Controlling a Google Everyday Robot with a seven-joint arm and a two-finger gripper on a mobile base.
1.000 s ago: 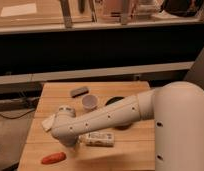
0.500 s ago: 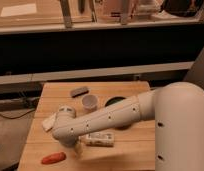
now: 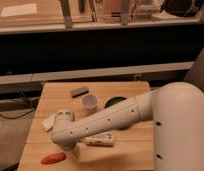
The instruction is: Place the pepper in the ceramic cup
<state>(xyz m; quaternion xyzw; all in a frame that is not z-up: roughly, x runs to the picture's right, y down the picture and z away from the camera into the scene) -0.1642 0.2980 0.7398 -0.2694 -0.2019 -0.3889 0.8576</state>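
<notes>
One pepper (image 3: 53, 158), red-orange and lying flat, sits on the wooden counter (image 3: 130, 150) toward seven o'clock, near the front-left corner. One white ceramic cup (image 3: 89, 103) stands upright around the counter's middle, toward twelve o'clock from the pepper and well apart from it. One white labelled bottle (image 3: 100, 140) lies on its side at three o'clock from the pepper, just below the arm. One dark round bowl (image 3: 115, 102) sits just at three o'clock from the cup, partly covered by the arm. One grey block (image 3: 80, 91) lies at eleven o'clock from the cup, and one pale flat piece (image 3: 48, 123) rests by the left edge. The single white arm (image 3: 110, 120) stretches across from the right; its tool (image 3: 69, 146) is at the arm's far end, just above and right of the pepper, and I cannot tell whether it grips anything.
</notes>
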